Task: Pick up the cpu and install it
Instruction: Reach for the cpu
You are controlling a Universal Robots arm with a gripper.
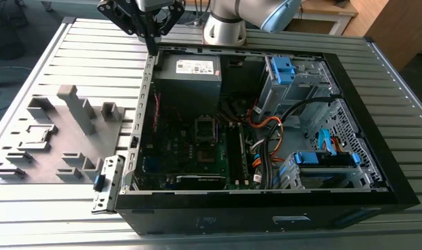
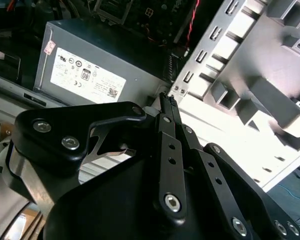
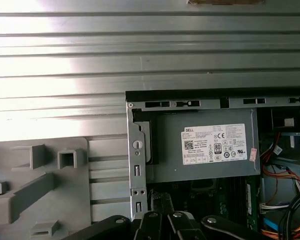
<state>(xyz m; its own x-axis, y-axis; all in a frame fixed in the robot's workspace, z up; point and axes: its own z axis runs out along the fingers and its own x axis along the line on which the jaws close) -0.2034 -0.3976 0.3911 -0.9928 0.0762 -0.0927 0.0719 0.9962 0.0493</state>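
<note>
Centrally, an open computer case point(image 1: 377, 156) lies on its side on a slatted metal worktop point(image 1: 79, 57), its motherboard facing up. 1 robot arm holds its claw point(image 1: 153, 48) above the case's far corner on the exterior view's left, just over the case wall beside the grey power supply point(image 1: 190, 73) with the white label. In both wrist views the claw point(image 2: 166, 100) point(image 3: 160, 200) has its 2 black fingers pressed together at the tips, with nothing visible between them, and the power supply point(image 2: 90, 70) point(image 3: 205, 145) sits close by. The black socket frame point(image 1: 205, 130) sits mid-board, well apart from the claw. A grey fixture plate point(image 1: 65, 151) with raised holders lies beside the case on the exterior view's left. The cpu point(image 1: 40, 135) appears to rest flat in a square recess of that plate, well apart from the claw and outside the case.
</note>
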